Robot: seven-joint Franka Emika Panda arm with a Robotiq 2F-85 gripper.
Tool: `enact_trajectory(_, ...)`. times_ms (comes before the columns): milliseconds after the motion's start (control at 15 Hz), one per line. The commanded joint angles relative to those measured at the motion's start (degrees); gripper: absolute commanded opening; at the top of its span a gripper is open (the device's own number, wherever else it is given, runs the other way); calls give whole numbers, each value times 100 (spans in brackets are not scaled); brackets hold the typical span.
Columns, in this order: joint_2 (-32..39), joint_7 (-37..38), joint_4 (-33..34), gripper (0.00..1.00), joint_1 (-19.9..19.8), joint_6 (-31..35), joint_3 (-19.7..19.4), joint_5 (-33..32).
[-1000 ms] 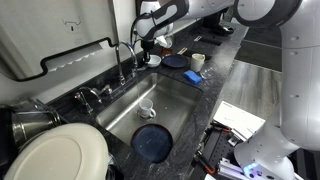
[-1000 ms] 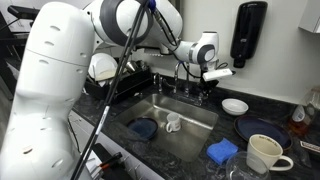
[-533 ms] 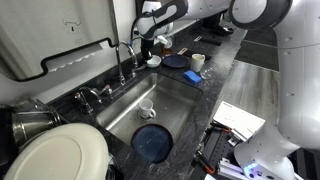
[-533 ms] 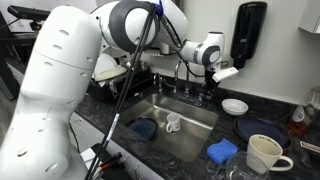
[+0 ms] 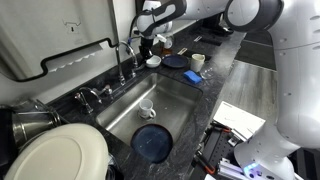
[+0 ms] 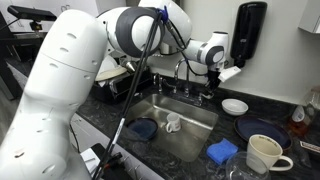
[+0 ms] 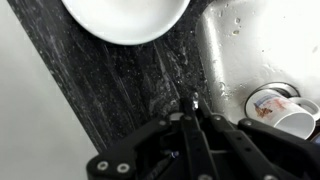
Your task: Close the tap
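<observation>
tap [image 5: 122,62] stands on the dark speckled table [image 5: 215,75] at the back rim of the steel sink [image 5: 175,105], between basin and wall, high arched spout reaching out over the basin

end effector [image 6: 212,77] hangs just beside the spout, on the side of the white bowl [image 6: 235,106], above the table; fingertips look to be at the tap's lever handle

wrist view: fingers [image 7: 186,125] nearly together in one narrow tip, stopped just short of closed on something thin, most likely the tap's small lever handle; below the tip is bare table at the sink edge, and a mug [image 7: 280,108] lies in the basin off to one side

lever handles at the tap base are too small to resolve clearly, so can't tell which one is turned on; no water stream visible either

handling, my read:
- chrome, rigid, bolted down; nothing to lift, only a lever to swing
- polished and probably wet, so slippery; pinching a small lever would likely skid off
- better to use the closed tip as a pusher against the lever's free end, far from the pivot, for most leverage
- push along its swing arc, slow; expect some stiffness, then a hard stop
- don't load the slim spout sideways, it may swivel
</observation>
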Motion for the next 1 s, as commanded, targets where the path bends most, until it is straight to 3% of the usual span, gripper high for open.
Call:
enact_trajectory(0,229,-846,355,2,-72,-307,161,53)
enact_trajectory(867,366,-1075,638,2,-54,-553,134,9)
enact_trajectory(933,355,-1104,625,14,-61,-549,138,19)
